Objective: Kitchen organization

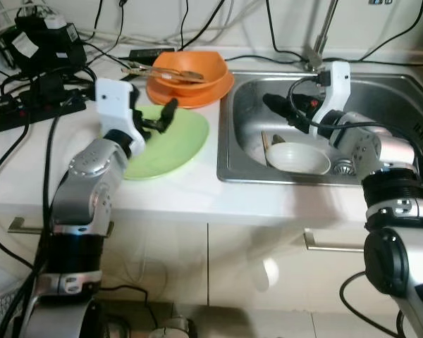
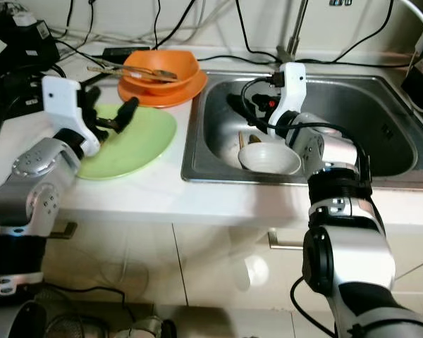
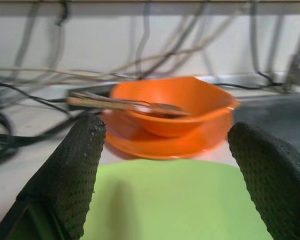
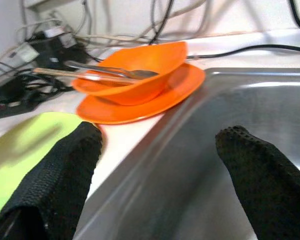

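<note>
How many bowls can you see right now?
2. An orange bowl sits on the orange plate at the back of the counter, with utensils in it. A white bowl lies in the sink. More could be hidden behind the right arm.

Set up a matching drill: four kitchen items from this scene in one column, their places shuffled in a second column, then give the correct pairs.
Items
1. green plate
2. orange bowl
3. white bowl
4. fork

Places
A. inside the sink
B. resting across the orange bowl
C. flat on the counter, under the left gripper
D. stacked on the orange plate

Pairs: 1-C, 2-D, 3-A, 4-B
</note>
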